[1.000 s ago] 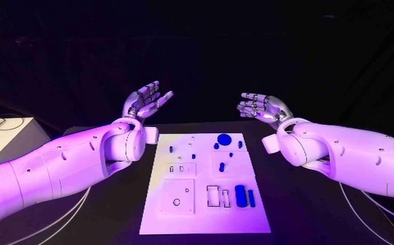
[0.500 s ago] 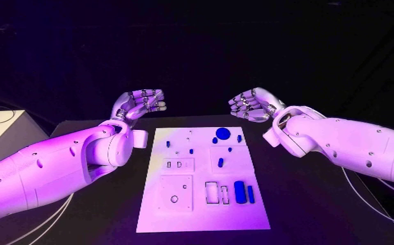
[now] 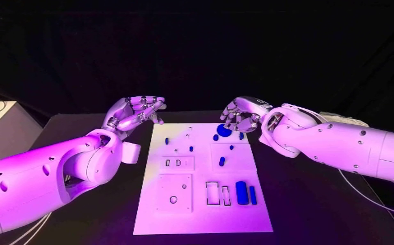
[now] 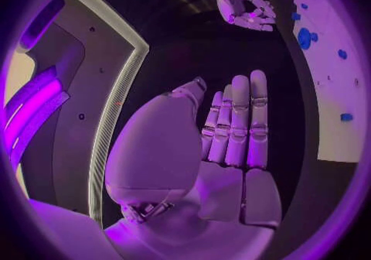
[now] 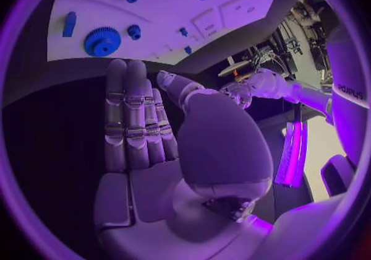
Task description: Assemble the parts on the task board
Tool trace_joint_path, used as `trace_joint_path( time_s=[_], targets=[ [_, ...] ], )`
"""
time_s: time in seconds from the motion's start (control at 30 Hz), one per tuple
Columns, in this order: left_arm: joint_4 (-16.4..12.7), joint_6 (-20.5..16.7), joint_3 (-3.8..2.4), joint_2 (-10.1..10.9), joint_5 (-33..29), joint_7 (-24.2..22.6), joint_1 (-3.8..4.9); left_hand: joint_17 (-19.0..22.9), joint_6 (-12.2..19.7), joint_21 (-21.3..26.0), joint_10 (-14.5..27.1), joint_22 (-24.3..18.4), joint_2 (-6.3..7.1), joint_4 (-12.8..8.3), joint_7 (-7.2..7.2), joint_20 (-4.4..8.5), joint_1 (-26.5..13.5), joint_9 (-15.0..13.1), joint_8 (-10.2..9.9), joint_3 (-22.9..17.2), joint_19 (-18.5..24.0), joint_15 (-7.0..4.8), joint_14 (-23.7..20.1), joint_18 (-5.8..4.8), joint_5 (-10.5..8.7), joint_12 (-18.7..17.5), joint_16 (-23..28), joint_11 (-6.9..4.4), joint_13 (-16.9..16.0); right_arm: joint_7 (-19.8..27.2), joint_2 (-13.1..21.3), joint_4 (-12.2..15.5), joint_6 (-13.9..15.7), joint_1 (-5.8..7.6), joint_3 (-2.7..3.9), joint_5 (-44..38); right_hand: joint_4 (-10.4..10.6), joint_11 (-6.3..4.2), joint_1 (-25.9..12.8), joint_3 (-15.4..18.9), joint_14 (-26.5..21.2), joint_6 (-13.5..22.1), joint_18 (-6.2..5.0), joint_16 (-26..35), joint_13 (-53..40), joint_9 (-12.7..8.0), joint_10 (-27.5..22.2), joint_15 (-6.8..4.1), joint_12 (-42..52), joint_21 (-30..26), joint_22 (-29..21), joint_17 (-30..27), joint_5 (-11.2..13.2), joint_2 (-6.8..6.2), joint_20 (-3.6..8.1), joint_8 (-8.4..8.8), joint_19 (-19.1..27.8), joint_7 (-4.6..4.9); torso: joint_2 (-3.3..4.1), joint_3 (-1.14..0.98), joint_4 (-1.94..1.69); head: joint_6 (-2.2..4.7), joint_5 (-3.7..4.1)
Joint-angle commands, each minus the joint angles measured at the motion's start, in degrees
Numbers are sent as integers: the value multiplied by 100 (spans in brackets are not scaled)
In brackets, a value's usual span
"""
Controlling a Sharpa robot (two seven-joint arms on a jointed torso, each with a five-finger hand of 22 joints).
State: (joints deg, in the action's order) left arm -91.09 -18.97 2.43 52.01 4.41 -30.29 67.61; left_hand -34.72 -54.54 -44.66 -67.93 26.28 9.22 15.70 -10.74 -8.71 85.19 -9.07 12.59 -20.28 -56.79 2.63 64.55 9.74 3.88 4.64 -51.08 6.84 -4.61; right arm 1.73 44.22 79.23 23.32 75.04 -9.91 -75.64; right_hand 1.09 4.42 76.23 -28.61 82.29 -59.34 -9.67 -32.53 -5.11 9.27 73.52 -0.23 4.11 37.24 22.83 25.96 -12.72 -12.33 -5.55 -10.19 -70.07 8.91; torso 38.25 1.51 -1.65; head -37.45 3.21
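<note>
The white task board (image 3: 205, 213) lies flat mid-table. On it a round blue gear (image 3: 224, 130) sits at the far end, small blue pegs (image 3: 191, 148) lie further in, and a long blue bar (image 3: 241, 192) rests at the near right. My left hand (image 3: 135, 111) hovers off the board's far left corner and holds nothing. My right hand (image 3: 242, 114) hangs just beyond the gear, also holding nothing. In the left wrist view my left hand (image 4: 224, 142) has straight fingers side by side, with the gear (image 4: 305, 38) and board (image 4: 340, 86) beyond. The right hand (image 5: 139, 124) looks the same, near the gear (image 5: 102, 41).
A pale box (image 3: 8, 122) stands at the table's left edge. Recessed slots (image 3: 218, 194) and a square plate with a hole (image 3: 174, 198) mark the board's near half. Black table (image 3: 312, 211) surrounds the board on both sides.
Both hands have come in, the right one also down, toward the board's far end. Their fingers, spread a second ago, curled and now lie drawn together. The view itself has also shifted.
</note>
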Motion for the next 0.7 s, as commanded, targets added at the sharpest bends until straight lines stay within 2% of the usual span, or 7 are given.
trace_joint_path(
  time_s=[0.03, 0.07, 0.1, 0.23, 0.43, 0.7],
  targets=[
    [-113, 280, -12, 45, 238, 173, 16, -109, -20, -425, -46, 273, 103, -26, 19, 69, -67, -70, 56, -105, 0, -23, 94, 67, -22, 19, -270, -28, -9, -457, -57, -11, -386, 5, 6, -948, 156, -52, -102, -237, 271, -160, 247, -2265, -59, 155, 99, -64, -51, 2089, 2320, 2055, -128, -222, 107, 28, -620, -62, 98, 35, -87, 11, 46],
    [-138, 288, -14, 60, 256, 200, 16, -133, -3, -553, -45, 355, 117, -35, 19, 75, -89, -90, 61, -137, 9, -26, 129, 66, -25, 14, -352, -31, -11, -490, -73, -15, -400, 5, 6, -1008, 176, -57, -116, -266, 341, -150, 334, -2814, -51, 185, 69, -61, -41, 2580, 2937, 2601, -127, -251, 102, 36, -793, -58, 111, 38, -100, -1, 53],
    [-171, 295, -15, 77, 273, 230, 16, -148, 15, -654, -39, 421, 134, -45, 18, 78, -108, -107, 63, -164, 31, -27, 154, 67, -26, 7, -414, -29, -11, -530, -91, -19, -414, 3, 6, -1072, 197, -44, -130, -293, 383, -147, 392, -3197, -30, 211, 4, -54, -52, 2902, 3346, 2987, -129, -262, 93, 38, -901, -62, 121, 41, -112, -10, 60],
    [-284, 305, -21, 129, 311, 307, 18, -155, 56, -848, -9, 542, 163, -61, 13, 79, -153, -135, 61, -207, 37, -24, 159, 72, -26, -11, -490, -22, -11, -678, -155, -42, -450, -6, 6, -1261, 252, -13, -167, -335, 435, -109, 514, -4021, 39, 293, -131, -31, -55, 3579, 4222, 3811, -111, -318, 44, 48, -1110, -42, 174, 73, -153, -9, 106],
    [-369, 305, -28, 162, 319, 347, 21, -133, 103, -990, 47, 629, 186, -77, 7, 72, -193, -155, 50, -239, 46, -13, 95, 73, -26, -36, -491, -9, -6, -854, -216, -64, -501, -25, 6, -1420, 301, 22, -205, -323, 455, -47, 578, -4359, 89, 343, -262, 0, -61, 3913, 4668, 4136, -89, -355, 12, 70, -1229, -31, 225, 101, -177, 5, 140],
    [-389, 313, -33, 172, 297, 366, 25, -119, 161, -1086, 106, 689, 198, -88, -5, 62, -231, -163, 27, -258, 68, -1, 73, 73, -28, -57, -507, 6, 0, -1128, -287, -121, -571, -51, 6, -1627, 347, 63, -243, -219, 426, 43, 574, -4472, 123, 381, -502, 38, -66, 3958, 4716, 4168, -19, -387, -28, 108, -1210, -18, 303, 122, -198, 6, 177]
  ],
)
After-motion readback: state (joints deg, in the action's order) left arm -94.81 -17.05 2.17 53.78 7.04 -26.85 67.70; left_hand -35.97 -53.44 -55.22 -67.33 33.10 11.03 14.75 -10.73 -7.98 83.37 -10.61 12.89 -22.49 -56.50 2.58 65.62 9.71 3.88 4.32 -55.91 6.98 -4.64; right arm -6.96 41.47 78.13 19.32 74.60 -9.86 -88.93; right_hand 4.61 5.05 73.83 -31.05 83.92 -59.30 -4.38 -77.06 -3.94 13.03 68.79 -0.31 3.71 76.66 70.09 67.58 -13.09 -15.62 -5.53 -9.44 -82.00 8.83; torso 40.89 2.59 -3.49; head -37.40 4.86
